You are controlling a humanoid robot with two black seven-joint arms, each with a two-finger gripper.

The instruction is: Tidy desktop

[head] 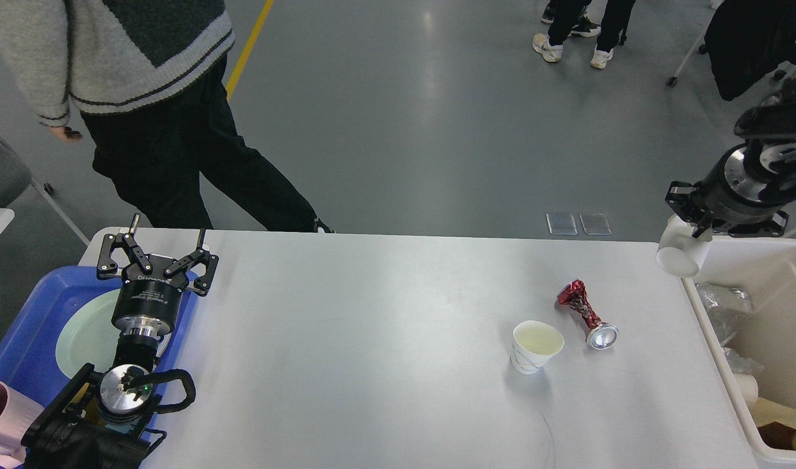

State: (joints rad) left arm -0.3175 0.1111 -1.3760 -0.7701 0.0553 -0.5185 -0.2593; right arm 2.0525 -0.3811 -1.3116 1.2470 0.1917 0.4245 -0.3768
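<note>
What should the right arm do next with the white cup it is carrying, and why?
Probably carry it a little further right over the bin, then let go. The right gripper holds the white cup up at the bin's left rim, by the desktop corner, so dropping now might miss.

Glossy grey floor [404,130] with a yellow line [247,40]; people stand about, chair legs [681,62] top right.
</note>
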